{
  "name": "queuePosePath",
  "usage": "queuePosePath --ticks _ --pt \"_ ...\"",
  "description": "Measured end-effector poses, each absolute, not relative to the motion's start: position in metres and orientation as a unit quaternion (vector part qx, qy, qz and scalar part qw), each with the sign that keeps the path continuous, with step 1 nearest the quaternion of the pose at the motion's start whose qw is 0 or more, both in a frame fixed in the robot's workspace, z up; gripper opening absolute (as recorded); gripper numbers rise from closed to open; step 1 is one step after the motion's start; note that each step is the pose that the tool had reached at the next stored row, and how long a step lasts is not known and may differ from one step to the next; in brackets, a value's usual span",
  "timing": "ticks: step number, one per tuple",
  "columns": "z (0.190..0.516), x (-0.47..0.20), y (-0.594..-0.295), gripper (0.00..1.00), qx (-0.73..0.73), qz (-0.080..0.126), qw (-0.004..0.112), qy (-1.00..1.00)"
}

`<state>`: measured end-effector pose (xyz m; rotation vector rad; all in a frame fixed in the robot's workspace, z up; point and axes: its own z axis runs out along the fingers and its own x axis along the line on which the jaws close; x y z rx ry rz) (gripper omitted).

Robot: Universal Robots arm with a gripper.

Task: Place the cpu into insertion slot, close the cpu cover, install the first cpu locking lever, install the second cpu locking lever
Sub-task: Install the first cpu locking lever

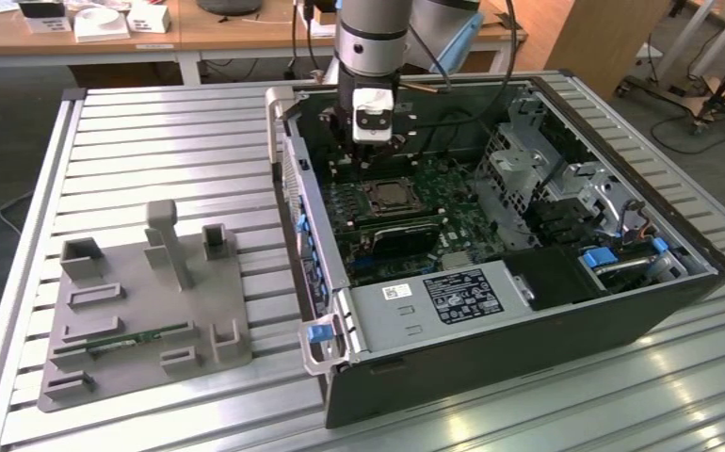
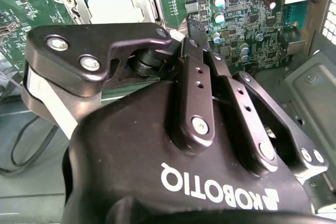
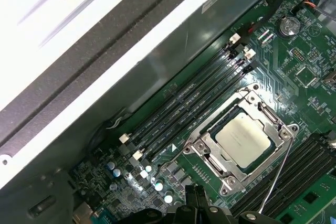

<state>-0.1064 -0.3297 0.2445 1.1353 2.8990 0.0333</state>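
The cpu [image 3: 242, 135] lies flat in the insertion slot [image 3: 203, 139], its silver top showing through the window of the cpu cover [image 3: 271, 117], which lies down over it. A thin wire locking lever [image 3: 275, 177] slants away from one corner of the socket. My gripper [image 3: 193, 196] hangs above the board a short way from the socket, shut with nothing between its fingers. In the second wrist view the gripper [image 2: 187, 23] points near the cpu [image 2: 107, 6]. In the exterior view the gripper [image 1: 376, 155] hovers just beyond the insertion slot [image 1: 388, 195].
The open computer case [image 1: 337, 311] lies on a slatted metal table [image 1: 149, 141]. Black memory slots [image 3: 184, 114] run beside the socket. A drive cage [image 1: 526, 160] and power supply [image 1: 451, 297] crowd the case. A grey fixture block [image 1: 143, 311] sits at the exterior view's left.
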Motion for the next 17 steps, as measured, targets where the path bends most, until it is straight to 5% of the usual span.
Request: queuePosePath --ticks 17 --pt "0.2445 -0.1068 -0.3297 0.10 0.323 0.011 0.014 0.946"
